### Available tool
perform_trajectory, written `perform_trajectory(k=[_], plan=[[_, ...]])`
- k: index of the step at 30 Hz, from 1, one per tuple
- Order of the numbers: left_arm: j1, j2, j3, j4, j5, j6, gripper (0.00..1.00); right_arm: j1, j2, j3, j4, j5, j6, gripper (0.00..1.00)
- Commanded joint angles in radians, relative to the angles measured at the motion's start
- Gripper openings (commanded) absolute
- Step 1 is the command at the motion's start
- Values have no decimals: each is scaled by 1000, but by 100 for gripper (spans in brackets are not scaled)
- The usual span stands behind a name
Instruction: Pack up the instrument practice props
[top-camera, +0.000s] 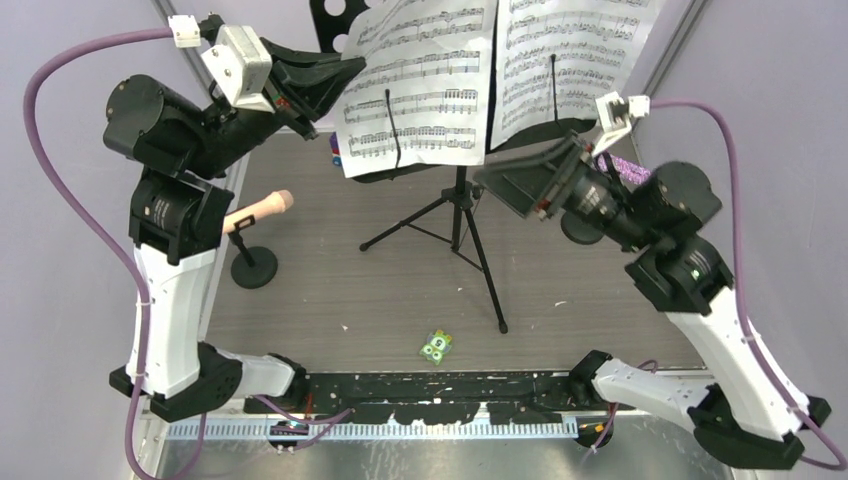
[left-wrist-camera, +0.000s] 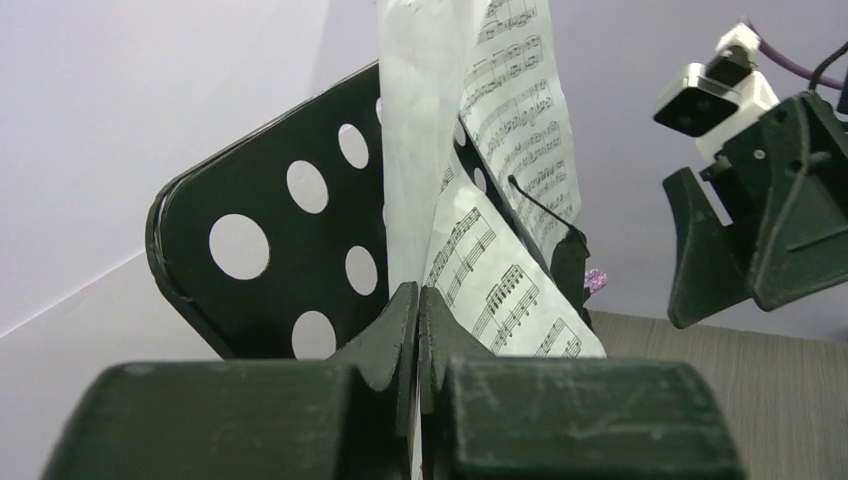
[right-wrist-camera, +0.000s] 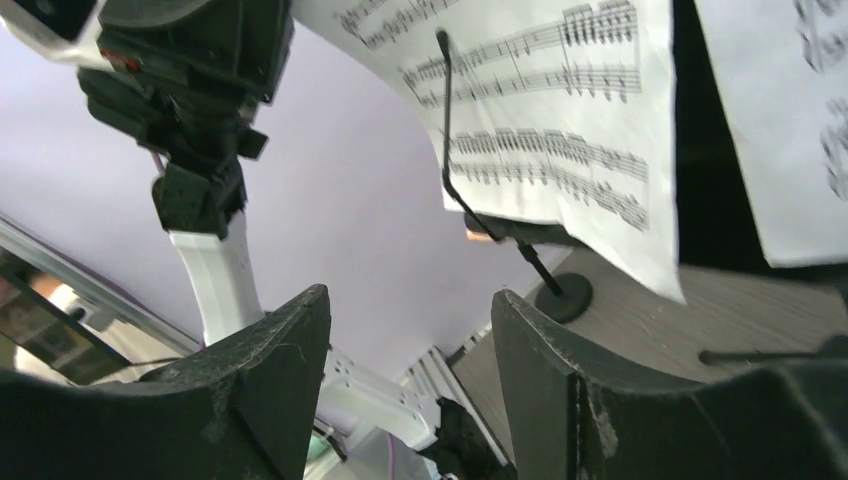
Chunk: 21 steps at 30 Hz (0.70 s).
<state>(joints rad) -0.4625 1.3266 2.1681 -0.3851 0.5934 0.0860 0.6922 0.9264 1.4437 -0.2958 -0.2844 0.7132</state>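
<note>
The left end effector (left-wrist-camera: 417, 305) is shut tight on the edge of 1 white sheet-music page (left-wrist-camera: 415, 150) on the black music desk (left-wrist-camera: 270, 300). The right end effector (right-wrist-camera: 408, 310) is open and holds nothing.

Was a robotics lab cell: plain lilac partition walls (top-camera: 780, 60), grey wood-grain tabletop (top-camera: 330, 290) w/ white-and-black robot arms (top-camera: 180, 300) bolted on.

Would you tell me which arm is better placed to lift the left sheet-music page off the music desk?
Left: the left pincer is shut on that page, while the right pincer stands open, holding nothing.
</note>
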Motion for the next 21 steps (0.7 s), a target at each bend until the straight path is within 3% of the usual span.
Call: perform_trajectory(k=[1, 13, 21], plan=[[-1, -28, -17, 39, -36, 3, 0, 5, 135, 122, 108, -51, 82, 65], [-1, -34, -49, 47, -49, 12, 0, 100, 370, 308, 93, 7, -13, 64], [-1, -36, -54, 48, -47, 14, 0, 110, 433, 341, 162, 12, -9, 54]])
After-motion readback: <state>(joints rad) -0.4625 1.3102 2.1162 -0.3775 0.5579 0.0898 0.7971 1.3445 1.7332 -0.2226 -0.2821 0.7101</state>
